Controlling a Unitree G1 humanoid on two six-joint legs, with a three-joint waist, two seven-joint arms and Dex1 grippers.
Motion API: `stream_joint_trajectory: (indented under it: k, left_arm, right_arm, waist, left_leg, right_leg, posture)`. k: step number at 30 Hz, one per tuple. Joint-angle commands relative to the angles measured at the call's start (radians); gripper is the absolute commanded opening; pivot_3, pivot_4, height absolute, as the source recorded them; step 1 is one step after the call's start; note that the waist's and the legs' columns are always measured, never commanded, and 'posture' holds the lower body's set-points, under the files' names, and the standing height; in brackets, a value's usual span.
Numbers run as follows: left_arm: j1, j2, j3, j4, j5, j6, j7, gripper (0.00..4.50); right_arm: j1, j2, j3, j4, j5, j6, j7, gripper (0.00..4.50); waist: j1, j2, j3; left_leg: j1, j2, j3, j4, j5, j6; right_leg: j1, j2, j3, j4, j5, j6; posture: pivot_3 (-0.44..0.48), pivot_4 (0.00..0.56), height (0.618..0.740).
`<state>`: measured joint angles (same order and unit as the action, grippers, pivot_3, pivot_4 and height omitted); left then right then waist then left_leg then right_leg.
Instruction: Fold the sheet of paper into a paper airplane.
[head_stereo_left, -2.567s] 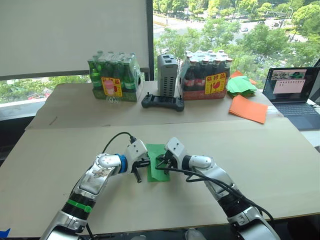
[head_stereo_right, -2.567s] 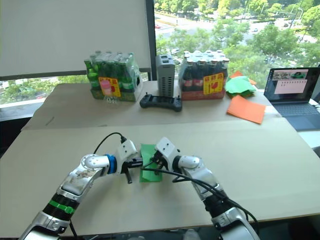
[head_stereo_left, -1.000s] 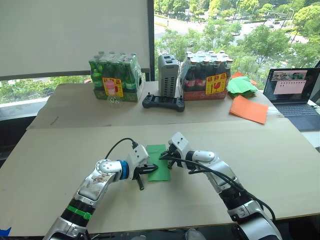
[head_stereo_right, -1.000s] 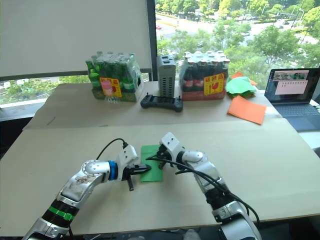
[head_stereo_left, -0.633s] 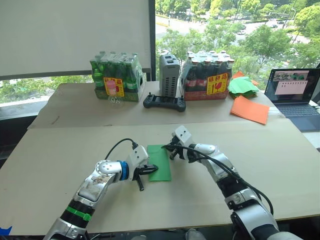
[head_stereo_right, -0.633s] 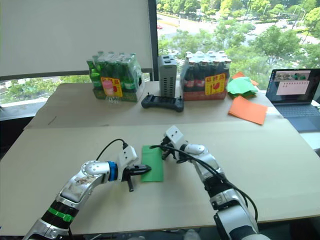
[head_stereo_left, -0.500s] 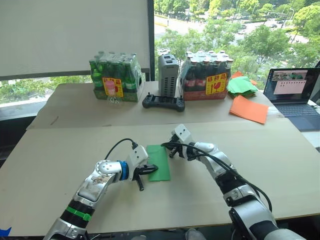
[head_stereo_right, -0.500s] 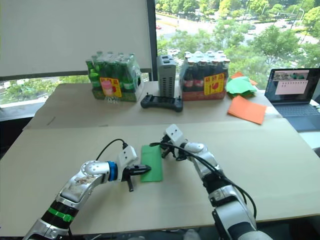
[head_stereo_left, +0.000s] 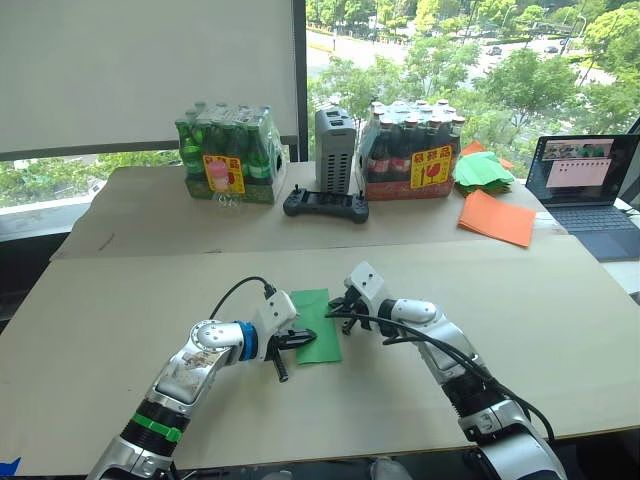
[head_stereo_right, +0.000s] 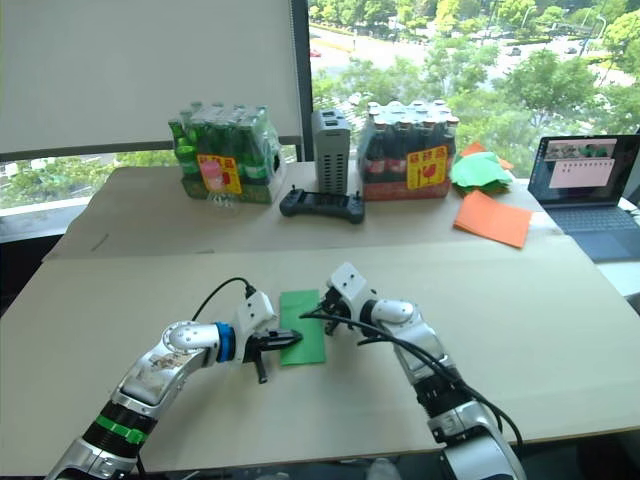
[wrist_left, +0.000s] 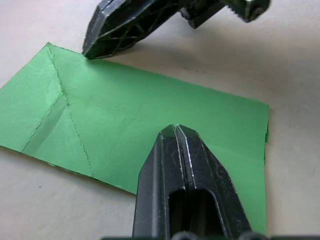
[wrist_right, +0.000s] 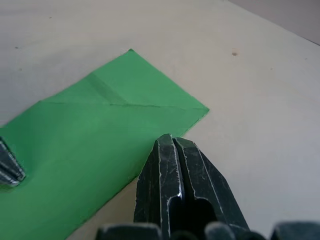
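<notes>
1. The paper (head_stereo_left: 318, 325) lies flat on the worktop (head_stereo_left: 560, 330), in the middle, close to the robot. It is a green rectangle with creases across it.
2. The left gripper (wrist_left: 176, 131) has its jaws closed, with nothing between them. Its tip sits over the near left side of the paper.
3. The right gripper (wrist_right: 172, 142) also has its jaws closed on nothing. Its tip is at the right edge of the paper, near the far corner.
4. At the back of the worktop, a clear plastic pack (head_stereo_left: 228, 155) holds green bottles.
5. A second pack (head_stereo_left: 412, 150) holds dark bottles with red labels.
6. A grey box (head_stereo_left: 335, 150) stands between the two packs. A black controller (head_stereo_left: 325, 205) lies in front of it.
7. To the right lie orange sheets (head_stereo_left: 497, 216) and a heap of green papers (head_stereo_left: 483, 170).
8. A laptop (head_stereo_left: 588, 185) is open at the far right.
</notes>
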<state>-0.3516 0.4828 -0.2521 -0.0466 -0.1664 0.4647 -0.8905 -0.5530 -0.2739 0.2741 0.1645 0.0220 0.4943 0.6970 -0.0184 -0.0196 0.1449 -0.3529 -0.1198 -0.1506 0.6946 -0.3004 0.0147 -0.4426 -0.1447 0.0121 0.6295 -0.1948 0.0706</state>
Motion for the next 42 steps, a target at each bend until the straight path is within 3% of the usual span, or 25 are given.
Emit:
stream_joint_trajectory:
  k: [1, 13, 29, 38, 42]
  left_arm:
    - [0.001, 0.004, -0.004, -0.012, 0.001, 0.014, 0.002, 0.0]
    - [-0.004, 0.0, -0.006, -0.005, 0.003, 0.013, 0.002, 0.0]
    - [0.008, 0.009, -0.007, -0.022, 0.0, 0.02, -0.005, 0.0]
    - [0.011, 0.008, 0.009, -0.049, -0.013, 0.022, -0.005, 0.0]
    - [0.018, 0.028, 0.097, -0.116, -0.081, 0.097, 0.006, 0.0]
  right_arm:
    - [0.057, -0.016, 0.061, -0.114, 0.001, 0.088, 0.032, 0.01]
    - [0.214, -0.12, 0.143, -0.442, 0.04, 0.29, 0.067, 0.01]
    - [0.29, -0.234, 0.156, -0.592, 0.119, 0.354, 0.086, 0.01]
    - [0.262, -0.185, -0.006, -0.642, 0.235, 0.31, 0.062, 0.01]
    - [0.285, -0.197, -0.068, -0.696, 0.292, 0.297, 0.075, 0.01]
  waist:
    - [0.0, 0.0, 0.0]
    - [0.006, 0.0, 0.0]
    - [0.011, 0.0, 0.0]
    - [0.013, -0.001, 0.0]
    - [0.013, -0.001, 0.001]
  left_leg:
    - [0.0, 0.0, 0.0, 0.0, 0.0, 0.0]
    - [0.0, 0.0, 0.0, 0.0, 0.0, 0.001]
    - [0.0, 0.0, 0.0, 0.0, -0.001, 0.001]
    - [0.0, 0.0, 0.0, 0.0, -0.001, 0.001]
    - [-0.001, 0.0, 0.0, 0.0, -0.001, 0.001]
  right_leg:
    - [0.0, 0.0, 0.0, 0.0, 0.0, 0.0]
    - [0.001, 0.0, 0.0, -0.001, 0.0, 0.001]
    - [0.002, -0.001, -0.001, -0.002, -0.001, 0.001]
    - [0.001, -0.001, -0.001, -0.002, -0.001, 0.001]
    - [0.001, -0.001, -0.001, -0.002, -0.001, 0.001]
  posture:
    - [0.0, 0.15, 0.707]
    - [0.0, 0.15, 0.707]
    - [0.0, 0.15, 0.707]
    - [0.0, 0.15, 0.707]
    - [0.0, 0.15, 0.707]
